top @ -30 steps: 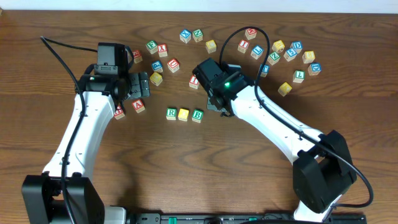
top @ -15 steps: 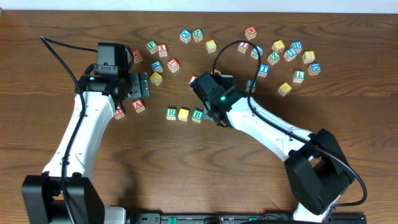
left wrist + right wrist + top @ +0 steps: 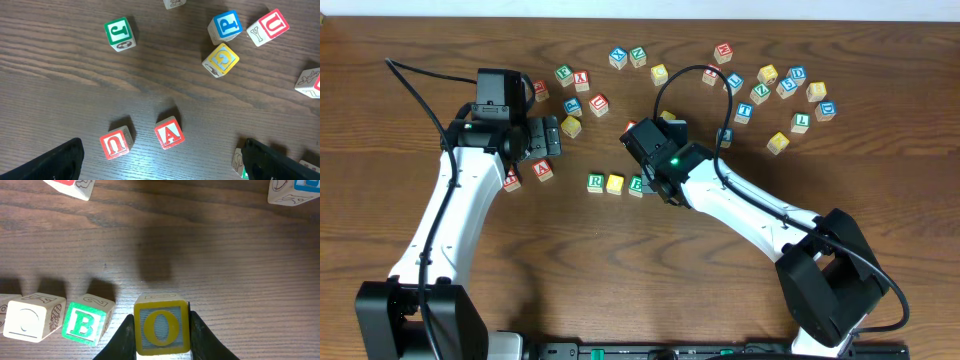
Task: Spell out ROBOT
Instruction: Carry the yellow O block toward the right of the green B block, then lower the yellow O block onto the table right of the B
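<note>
Yellow-edged, with a yellow O on a blue-grey face, the O block (image 3: 161,326) sits clamped between the two fingers of the right gripper (image 3: 161,331), one finger on each side face. The jaws stand narrow, closed to the width of the block. Whether the block's underside rests on the wood cannot be told from the wrist view.

The held block is at the right end of a short row, near the green B block (image 3: 82,323), with a small gap between them. On the far side of the B block stands a cream-faced block (image 3: 27,322) with a faint O; the overhead view shows it as yellow. The green R block (image 3: 596,182) is next in line, at the left end. In the overhead view the right wrist covers part of the B block.

The left gripper (image 3: 162,150) hangs wide open and holds nothing, its fingers (image 3: 60,160) at the lower corners of the wrist view. Below it lie a red A block (image 3: 168,134) and a red U block (image 3: 116,143), close together but apart. Beyond them are a green J block (image 3: 120,32) and a blue P block (image 3: 225,25).

More loose letter blocks (image 3: 770,75) lie scattered along the far part of the brown wooden table (image 3: 880,180).
</note>
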Controlling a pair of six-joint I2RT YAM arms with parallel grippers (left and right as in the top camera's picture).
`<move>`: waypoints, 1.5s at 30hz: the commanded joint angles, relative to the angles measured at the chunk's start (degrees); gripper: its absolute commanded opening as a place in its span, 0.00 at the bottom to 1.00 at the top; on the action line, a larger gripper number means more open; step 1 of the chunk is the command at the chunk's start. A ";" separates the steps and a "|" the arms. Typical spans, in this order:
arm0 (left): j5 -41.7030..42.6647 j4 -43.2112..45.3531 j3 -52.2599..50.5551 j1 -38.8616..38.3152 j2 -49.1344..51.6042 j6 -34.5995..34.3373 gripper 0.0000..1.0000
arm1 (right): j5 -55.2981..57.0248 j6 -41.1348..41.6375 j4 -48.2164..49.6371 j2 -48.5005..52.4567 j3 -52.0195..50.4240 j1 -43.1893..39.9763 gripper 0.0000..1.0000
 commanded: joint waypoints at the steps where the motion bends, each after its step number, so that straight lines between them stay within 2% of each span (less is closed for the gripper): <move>1: 0.37 -0.22 -0.57 0.22 -0.09 0.79 0.99 | 2.03 -0.50 0.15 -0.59 -0.42 0.63 0.19; 16: 0.37 -0.22 -0.55 0.22 -0.09 0.79 0.99 | 1.81 -0.07 4.70 -0.59 -5.44 1.49 0.19; 45: 0.37 -0.22 -0.55 0.22 -0.09 0.79 0.99 | 2.03 -0.07 7.96 1.25 -5.95 4.26 0.20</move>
